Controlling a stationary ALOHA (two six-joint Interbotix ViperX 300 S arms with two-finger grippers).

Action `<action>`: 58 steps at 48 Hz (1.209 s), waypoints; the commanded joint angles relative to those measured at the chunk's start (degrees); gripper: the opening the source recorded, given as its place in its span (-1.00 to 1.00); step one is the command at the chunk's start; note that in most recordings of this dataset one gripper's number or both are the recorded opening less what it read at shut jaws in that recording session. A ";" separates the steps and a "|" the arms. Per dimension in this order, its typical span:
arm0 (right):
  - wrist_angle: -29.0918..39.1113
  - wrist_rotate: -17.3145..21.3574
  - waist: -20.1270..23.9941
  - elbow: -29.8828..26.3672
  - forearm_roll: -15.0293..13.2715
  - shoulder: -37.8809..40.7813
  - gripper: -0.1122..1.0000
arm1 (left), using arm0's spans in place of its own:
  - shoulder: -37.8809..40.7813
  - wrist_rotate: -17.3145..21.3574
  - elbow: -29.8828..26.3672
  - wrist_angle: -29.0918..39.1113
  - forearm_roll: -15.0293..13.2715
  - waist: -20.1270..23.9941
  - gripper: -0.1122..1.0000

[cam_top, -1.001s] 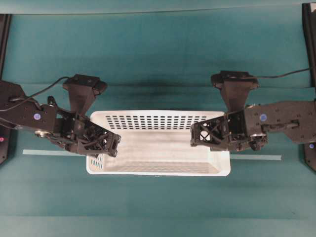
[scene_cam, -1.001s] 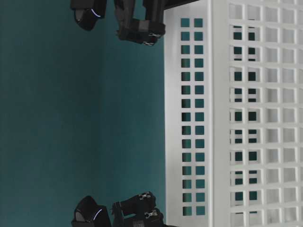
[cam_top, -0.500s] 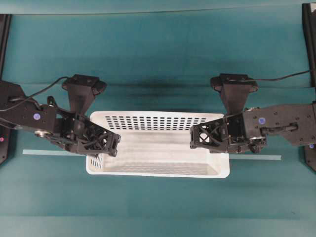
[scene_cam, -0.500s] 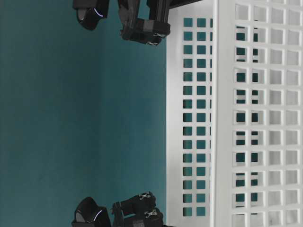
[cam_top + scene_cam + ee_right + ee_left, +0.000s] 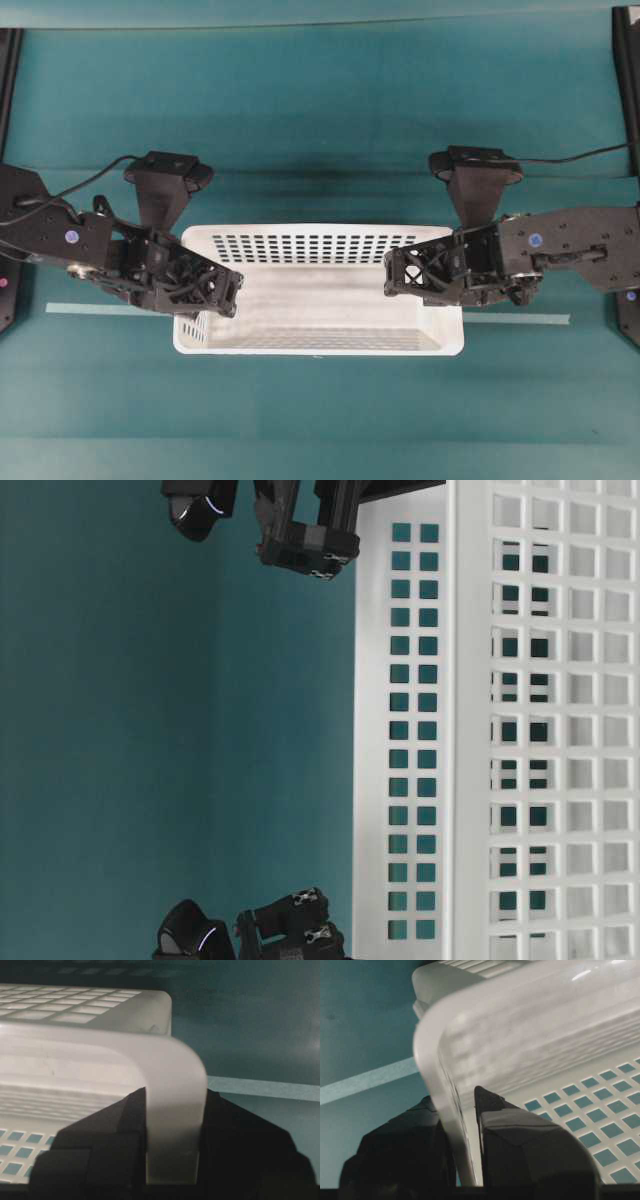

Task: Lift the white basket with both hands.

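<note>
The white basket (image 5: 315,245) lies across the middle of the teal table, with slotted walls and nothing inside. My left gripper (image 5: 215,295) is shut on the rim of its left end wall. In the left wrist view the basket wall (image 5: 435,1060) runs between the two black fingers (image 5: 495,1110) of that gripper (image 5: 457,1105). My right gripper (image 5: 420,280) is shut on the right end wall. In the right wrist view the rolled rim (image 5: 175,1075) fills the gap of that gripper (image 5: 172,1095). The table-level view shows the basket (image 5: 470,730) close up.
A pale tape strip (image 5: 100,308) runs across the table under the basket and comes out again on the right (image 5: 520,319). Black frame posts stand at the far left (image 5: 8,60) and far right (image 5: 628,60). Cables trail from both wrist camera blocks.
The basket and both grippers have shifted slightly together. Both grips on the end walls are unchanged.
</note>
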 commanded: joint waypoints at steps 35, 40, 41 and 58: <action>3.60 -0.44 -0.44 -1.85 -0.35 -2.02 0.92 | -6.86 1.05 0.18 1.41 0.70 0.79 0.90; 6.33 -0.44 -0.53 -2.29 -0.62 -4.39 0.92 | -10.90 1.14 -0.09 2.37 0.70 0.97 0.91; 6.94 -0.44 -0.44 -2.37 -0.62 -4.92 0.92 | -11.60 1.14 -0.18 2.46 0.70 0.97 0.91; 13.18 -2.46 -0.62 -4.13 -2.02 -15.73 0.92 | -25.05 5.62 -0.44 3.08 0.62 -0.18 0.91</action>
